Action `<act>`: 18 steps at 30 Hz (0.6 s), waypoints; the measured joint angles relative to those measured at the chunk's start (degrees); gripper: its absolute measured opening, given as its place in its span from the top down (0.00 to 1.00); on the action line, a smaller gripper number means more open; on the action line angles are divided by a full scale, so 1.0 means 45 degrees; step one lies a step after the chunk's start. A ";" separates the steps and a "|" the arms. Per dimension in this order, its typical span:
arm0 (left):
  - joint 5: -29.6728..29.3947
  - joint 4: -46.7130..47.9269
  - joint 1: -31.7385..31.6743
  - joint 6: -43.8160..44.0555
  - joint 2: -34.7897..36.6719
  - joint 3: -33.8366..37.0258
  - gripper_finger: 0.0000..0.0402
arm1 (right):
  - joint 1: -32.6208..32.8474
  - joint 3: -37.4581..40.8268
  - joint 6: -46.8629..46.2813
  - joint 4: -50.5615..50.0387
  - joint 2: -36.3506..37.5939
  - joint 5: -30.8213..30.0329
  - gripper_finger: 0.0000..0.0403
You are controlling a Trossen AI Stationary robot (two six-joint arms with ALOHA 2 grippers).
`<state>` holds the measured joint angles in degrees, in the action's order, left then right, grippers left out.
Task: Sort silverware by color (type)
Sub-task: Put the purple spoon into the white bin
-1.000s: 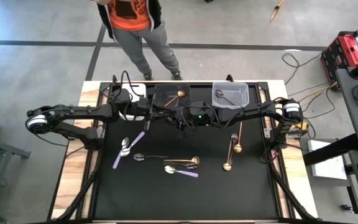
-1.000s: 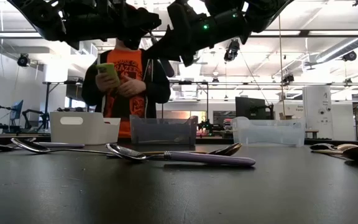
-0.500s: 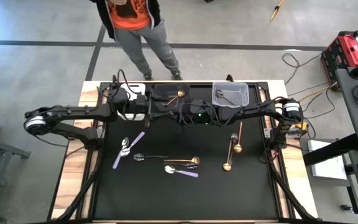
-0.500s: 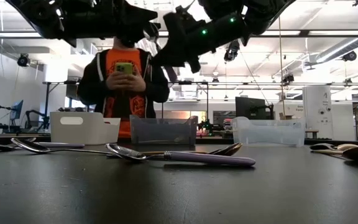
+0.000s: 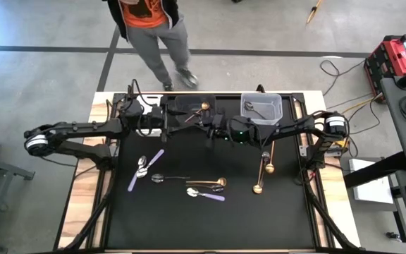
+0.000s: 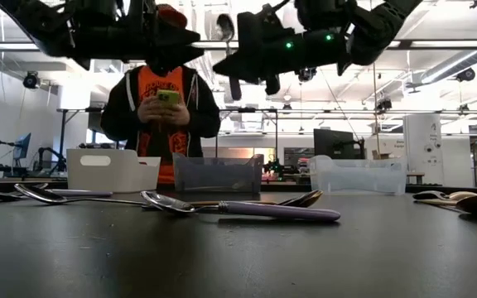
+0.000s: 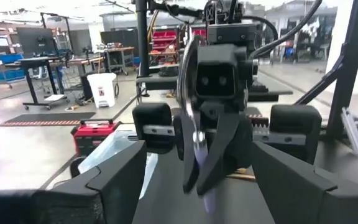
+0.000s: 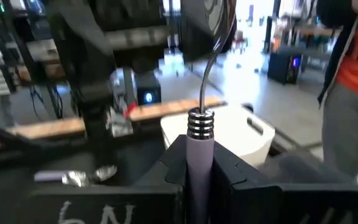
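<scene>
My right gripper (image 5: pixel 213 129) is shut on a spoon with a lilac handle (image 8: pixel 199 155) and hangs high over the table's far middle, in front of the dark bin (image 5: pixel 189 106). The spoon's silver bowl (image 6: pixel 224 25) stands up above the fingers. My left gripper (image 5: pixel 189 120) faces it from the left, open, its fingers (image 7: pixel 107 183) wide apart and clear of the spoon. Other silverware lies flat on the black mat: lilac-handled spoons (image 5: pixel 145 169) (image 5: pixel 206 194), a dark spoon (image 5: pixel 168 178) and gold spoons (image 5: pixel 211 182) (image 5: pixel 265 166). My right gripper pinches the spoon's lilac handle just below the ringed collar (image 8: pixel 199 144) between its two fingers. The fingers are level, point toward the table's left and lie across the handle. The spoon stands upright and lifted clear, bowl up, with the handle's free end (image 7: pixel 207 199) below the fingers.
Three bins stand along the far edge: a white one (image 6: pixel 110 170), the dark one holding a gold spoon (image 5: pixel 204 107), and a clear one (image 5: pixel 273 102) holding a grey spoon (image 5: pixel 256 109). A person (image 5: pixel 150 28) stands behind the far edge with a phone.
My right gripper has drawn back toward the table's right edge with the lilac-handled spoon and tipped toward level. The spoon's bowl now stands up above the fingers.
</scene>
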<state>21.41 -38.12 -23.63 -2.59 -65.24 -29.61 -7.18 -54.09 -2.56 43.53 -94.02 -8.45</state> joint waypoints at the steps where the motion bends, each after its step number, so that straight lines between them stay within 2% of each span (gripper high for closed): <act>1: 0.0000 -0.0471 0.0064 0.0227 -0.0236 0.0093 0.33 | 0.0000 0.0000 0.0042 0.0281 -0.0036 0.0065 0.96; 4: 0.0034 -0.2406 0.0229 0.0940 -0.1291 0.0275 0.33 | 0.0000 -0.0159 0.0063 0.0388 -0.0177 0.0587 0.96; 9: 0.0171 -0.5179 0.0338 0.1872 -0.3119 0.0018 0.33 | 0.0039 -0.0380 0.0352 0.0395 -0.0374 0.0646 0.96; 14: 0.1148 -0.5850 0.0348 0.2374 -0.4409 -0.0827 0.33 | 0.0039 -0.0377 0.0348 0.0266 -0.0383 0.0641 0.96; 18: 0.1371 -0.5809 0.0428 0.2401 -0.5035 -0.1277 0.37 | 0.0039 -0.0377 0.0344 0.0231 -0.0383 0.0641 0.96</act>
<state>27.58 -64.26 -21.70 8.22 -87.90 -35.35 -7.01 -55.79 -1.01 44.57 -95.74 -5.56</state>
